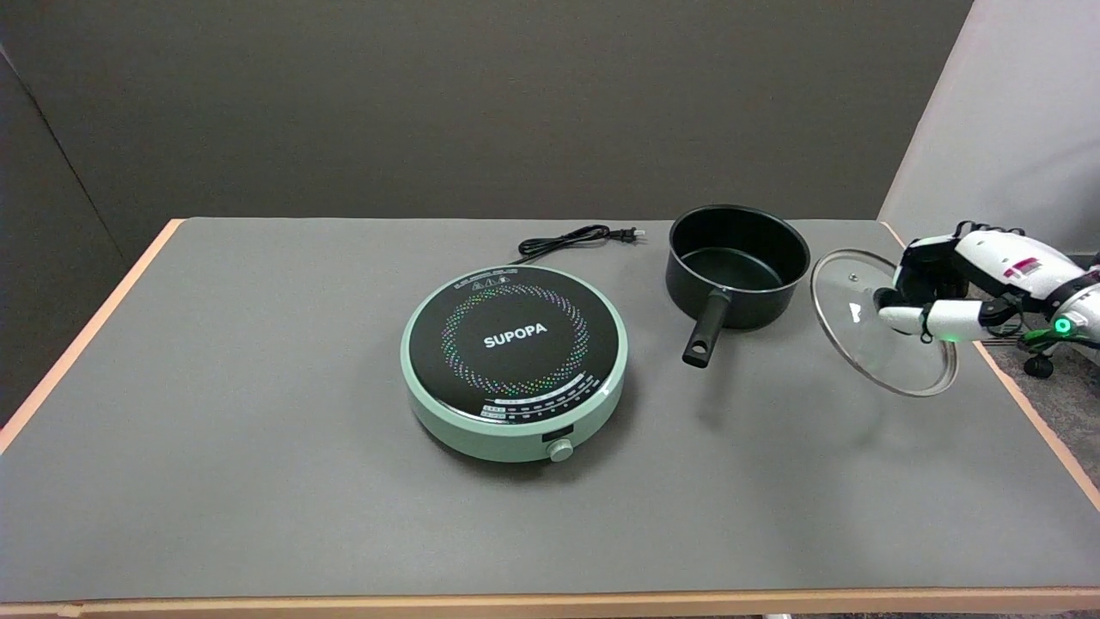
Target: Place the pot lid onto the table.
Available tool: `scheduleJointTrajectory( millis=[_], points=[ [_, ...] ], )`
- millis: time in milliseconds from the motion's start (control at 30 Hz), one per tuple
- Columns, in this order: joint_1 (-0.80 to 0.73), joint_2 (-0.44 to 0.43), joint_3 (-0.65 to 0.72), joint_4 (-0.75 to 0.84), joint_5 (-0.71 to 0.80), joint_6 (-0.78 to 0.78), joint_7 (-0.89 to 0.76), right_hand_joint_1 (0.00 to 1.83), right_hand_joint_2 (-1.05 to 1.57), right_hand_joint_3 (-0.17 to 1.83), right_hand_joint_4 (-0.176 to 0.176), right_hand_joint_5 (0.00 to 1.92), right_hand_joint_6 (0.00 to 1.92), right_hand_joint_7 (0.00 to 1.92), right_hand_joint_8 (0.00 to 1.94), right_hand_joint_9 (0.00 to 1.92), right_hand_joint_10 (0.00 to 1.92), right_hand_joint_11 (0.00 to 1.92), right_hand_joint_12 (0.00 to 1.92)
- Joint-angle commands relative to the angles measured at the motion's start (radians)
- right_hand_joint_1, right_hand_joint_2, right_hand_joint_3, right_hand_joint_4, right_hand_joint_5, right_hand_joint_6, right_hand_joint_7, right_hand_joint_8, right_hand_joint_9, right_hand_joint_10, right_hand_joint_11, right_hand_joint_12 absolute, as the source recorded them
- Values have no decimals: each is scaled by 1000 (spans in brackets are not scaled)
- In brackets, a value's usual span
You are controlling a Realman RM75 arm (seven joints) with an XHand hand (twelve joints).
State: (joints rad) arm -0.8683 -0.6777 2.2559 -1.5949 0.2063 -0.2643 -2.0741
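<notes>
A round glass pot lid (868, 340) with a metal rim hangs tilted in the air over the table's right side. My right hand (945, 288) reaches in from the right edge and grips the lid at its middle, where the knob is hidden behind the fingers. The black pot (737, 265) stands uncovered just left of the lid, its handle pointing toward the near side. The grey table (258, 481) lies below the lid, and a faint shadow shows beneath it.
A mint-green induction cooker (514, 361) marked SUPOPA sits mid-table, its black cord (576, 240) coiled behind it. The table's right edge (1031, 413) runs close under my hand. A pale wall panel stands at the far right.
</notes>
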Motion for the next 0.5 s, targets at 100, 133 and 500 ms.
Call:
scheduleJointTrajectory(
  millis=[100,133,500],
  points=[
    [-42,-40,45,-155,-275,224,1,1225,991,348,-86,768,1283,1034,1086,934,1278,727,1483],
    [-46,-44,45,-158,-275,229,1,1226,988,352,-86,769,1284,1036,1083,934,1278,728,1481],
    [-61,-37,4,-168,-309,240,10,1225,974,379,-80,771,1293,1037,1083,934,1279,744,1442]
  ],
)
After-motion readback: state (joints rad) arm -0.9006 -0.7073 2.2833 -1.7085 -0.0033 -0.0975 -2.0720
